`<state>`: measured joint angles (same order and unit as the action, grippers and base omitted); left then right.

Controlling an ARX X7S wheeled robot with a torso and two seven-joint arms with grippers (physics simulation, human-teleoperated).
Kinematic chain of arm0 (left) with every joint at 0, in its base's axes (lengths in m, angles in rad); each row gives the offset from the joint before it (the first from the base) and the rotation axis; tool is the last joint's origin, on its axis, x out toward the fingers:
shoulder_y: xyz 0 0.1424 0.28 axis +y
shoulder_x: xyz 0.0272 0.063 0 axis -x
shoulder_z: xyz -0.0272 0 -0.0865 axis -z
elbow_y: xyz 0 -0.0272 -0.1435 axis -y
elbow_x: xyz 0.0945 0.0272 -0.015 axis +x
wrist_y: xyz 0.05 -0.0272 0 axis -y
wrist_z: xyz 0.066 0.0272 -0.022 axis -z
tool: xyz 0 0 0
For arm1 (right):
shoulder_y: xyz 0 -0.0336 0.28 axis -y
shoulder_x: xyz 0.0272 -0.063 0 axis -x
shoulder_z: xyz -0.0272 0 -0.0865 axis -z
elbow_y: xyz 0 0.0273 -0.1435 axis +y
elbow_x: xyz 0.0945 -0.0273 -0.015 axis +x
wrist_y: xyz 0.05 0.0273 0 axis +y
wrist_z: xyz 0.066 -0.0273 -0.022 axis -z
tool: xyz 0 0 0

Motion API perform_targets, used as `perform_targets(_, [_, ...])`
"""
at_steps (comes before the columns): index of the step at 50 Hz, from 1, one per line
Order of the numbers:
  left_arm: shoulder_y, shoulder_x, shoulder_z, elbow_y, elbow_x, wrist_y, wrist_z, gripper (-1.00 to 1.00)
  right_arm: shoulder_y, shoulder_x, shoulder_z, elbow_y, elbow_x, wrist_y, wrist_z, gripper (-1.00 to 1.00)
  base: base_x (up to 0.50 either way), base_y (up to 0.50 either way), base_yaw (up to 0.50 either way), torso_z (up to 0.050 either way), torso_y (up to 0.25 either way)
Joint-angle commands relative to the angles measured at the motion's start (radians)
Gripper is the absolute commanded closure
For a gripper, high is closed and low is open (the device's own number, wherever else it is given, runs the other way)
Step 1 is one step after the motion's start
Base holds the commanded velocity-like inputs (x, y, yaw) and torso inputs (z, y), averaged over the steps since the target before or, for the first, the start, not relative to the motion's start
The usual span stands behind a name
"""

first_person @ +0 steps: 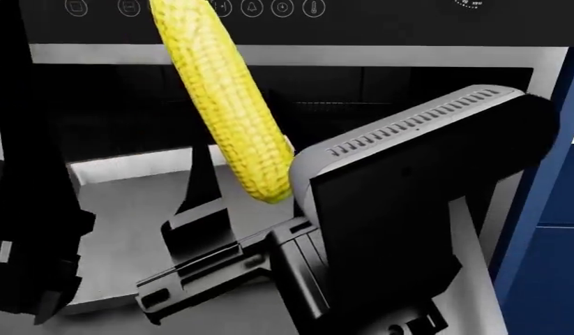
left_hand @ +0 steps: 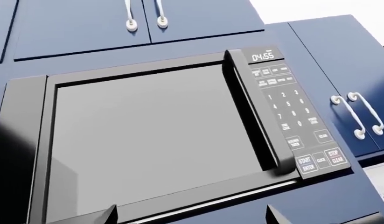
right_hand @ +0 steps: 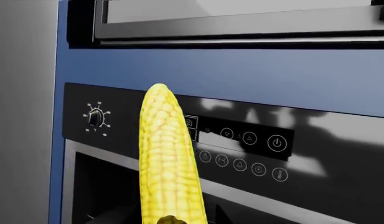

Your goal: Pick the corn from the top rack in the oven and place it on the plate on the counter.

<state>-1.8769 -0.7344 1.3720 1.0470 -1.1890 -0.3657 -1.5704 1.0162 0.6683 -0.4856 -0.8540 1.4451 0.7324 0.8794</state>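
A: Where was the corn (first_person: 226, 98)?

B: Out of the oven (first_person: 296, 91), held up in front of its black control strip. In the head view it ran from about 11 o'clock down to the centre, its lower end meeting the right arm's housing (first_person: 408, 209). I judged it lifted clear so it could swing toward the plate, which no view showed.

A: And the right claw?

B: Its tips were hidden, but the cob rose straight from the right wrist camera's near edge, so I took it as clamped on the lower end.

A: The left claw?

B: Only two dark finger (left_hand: 95, 215) stubs showed, spaced well apart with nothing between, facing a microwave (left_hand: 148, 140) among navy cabinets.

A: Any writing?

B: The microwave's display (left_hand: 262, 56) read "04:55"; keys read "START ENTER", "CLOCK", "STOP CLEAR". The oven strip carried only white icons and a dial (right_hand: 94, 118).
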Motion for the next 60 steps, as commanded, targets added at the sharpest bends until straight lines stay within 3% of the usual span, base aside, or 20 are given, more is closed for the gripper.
perform_targets(1, [-0.115,-0.075,0.052,0.000,-0.046,0.048,0.000,-1.00,-0.025,0.036,0.025,0.002,-0.028,-0.008,-0.015,1.00,0.00,0.00,0.00,0.000,0.000])
perform_targets(20, [-0.170,-0.140,0.173,0.000,0.009,0.136,0.000,-1.00,-0.022,0.086,0.081,-0.009,0.008,-0.042,0.023,1.00,0.00,0.00,0.00,0.000,0.000])
perform_targets(29, [-0.306,-0.193,0.342,0.000,0.017,0.216,0.000,-1.00,-0.034,0.114,0.097,-0.015,0.020,-0.051,0.023,1.00,0.00,0.00,0.00,0.000,0.000])
perform_targets(43, [-0.394,-0.227,0.475,0.000,0.044,0.278,0.000,-1.00,-0.035,0.134,0.110,-0.024,0.027,-0.059,0.027,1.00,0.00,0.00,0.00,0.000,0.000])
perform_targets(60, [-0.441,-0.240,0.533,0.000,0.051,0.309,0.000,-1.00,-0.023,0.126,0.097,-0.026,0.033,-0.051,0.042,1.00,0.00,0.00,0.00,0.000,0.000])
